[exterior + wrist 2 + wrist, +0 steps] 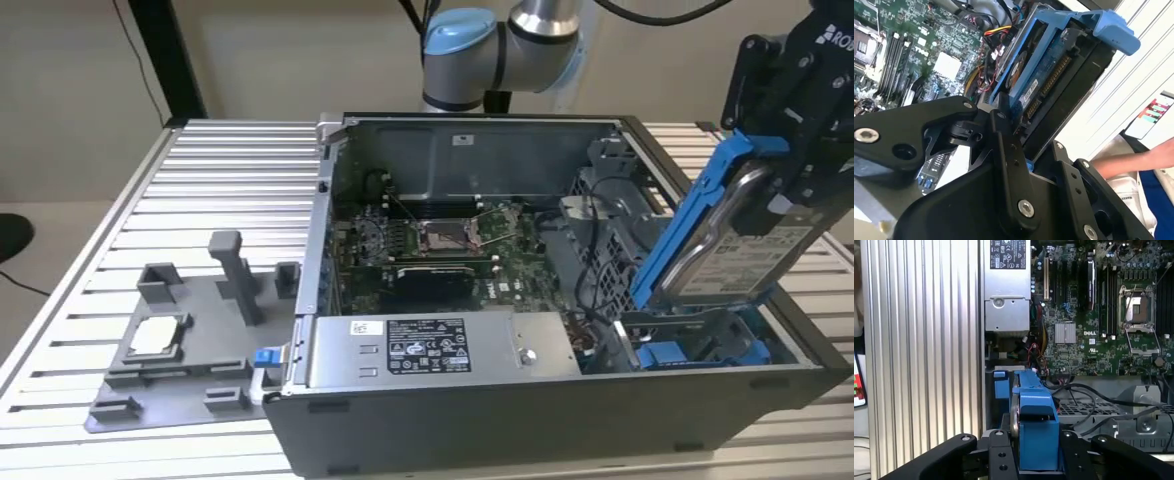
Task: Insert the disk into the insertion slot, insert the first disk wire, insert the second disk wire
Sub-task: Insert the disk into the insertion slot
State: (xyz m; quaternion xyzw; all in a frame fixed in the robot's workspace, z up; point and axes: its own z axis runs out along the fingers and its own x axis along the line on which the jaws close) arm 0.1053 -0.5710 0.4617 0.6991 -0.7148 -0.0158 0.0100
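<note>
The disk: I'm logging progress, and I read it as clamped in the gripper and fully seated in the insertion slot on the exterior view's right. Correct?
Not quite. The disk is clamped in the gripper, but it is not seated. The exterior view shows it standing steeply tilted over the insertion slot on that view's right.

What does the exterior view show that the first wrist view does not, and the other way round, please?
Particular to the exterior view: a grey plastic fixture tray with upright posts on the slatted table, and the steep tilt of the silver hard drive in its blue plastic carrier, seen side-on. Particular to the first wrist view: a flat item with red and green stripes beside the table. Shared: the black gripper clamping the drive, the grey power-supply box with a black label, and the square silver processor socket.
</note>
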